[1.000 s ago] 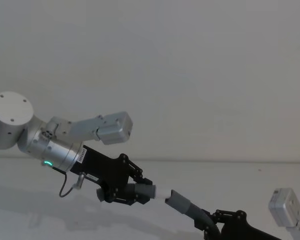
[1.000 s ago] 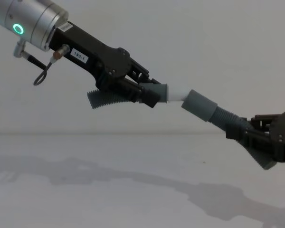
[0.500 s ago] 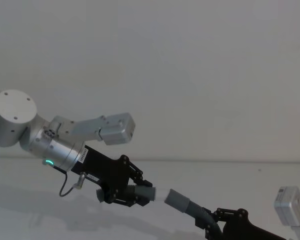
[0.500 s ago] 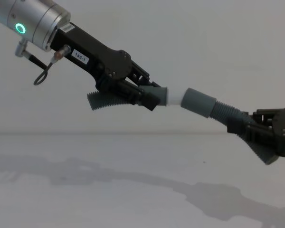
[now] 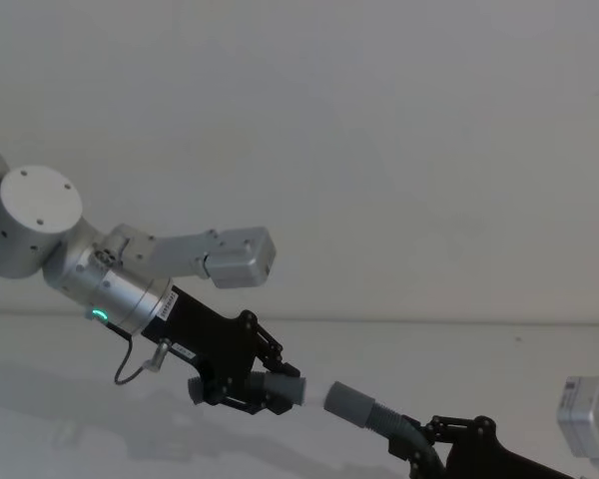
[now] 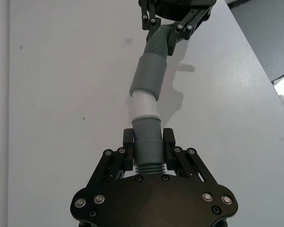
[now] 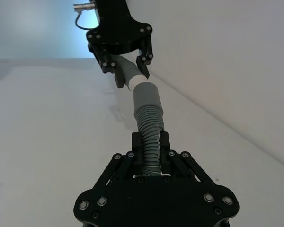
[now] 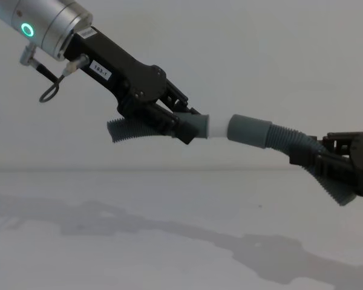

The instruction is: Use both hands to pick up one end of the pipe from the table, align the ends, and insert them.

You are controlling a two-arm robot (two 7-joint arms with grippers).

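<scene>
Above the worktop point(image 8: 109, 254), in mid-air: left gripper point(image 8: 163, 121) with jaws clenched on the spigot hose piece point(image 8: 196, 125), pinching its grey cuff from both sides. From the left wrist view, same grip seen from behind: gripper point(image 6: 148, 149) closed on the cuff of that piece point(image 6: 146, 142), ribbed part tucked between the fingers, white tip point(image 6: 144, 106) sticking forward. Silver wrist with green ring light point(image 8: 27, 29) up at the left of the chest view.

Lower and to the right: right gripper point(image 8: 327, 166) with jaws clamped on the ribbed body of the socket hose piece point(image 8: 278, 137). In the right wrist view, gripper point(image 7: 150, 146) shut around the ribs of that piece point(image 7: 149, 123), smooth wide cuff point(image 7: 146, 97) pointing away toward the left gripper point(image 7: 128, 71).

White tip point(image 8: 216, 127) meeting the mouth of the socket cuff point(image 8: 249, 130), the two pieces nearly in one line, tip just entered at most, a good length of white left showing between the grey cuffs. Depth inside the socket impossible to tell.

Both pieces held well clear of the worktop, only their shadows point(image 8: 169, 232) lying on it. Plain pale wall point(image 8: 260, 60) behind. Nothing between the two ends.
</scene>
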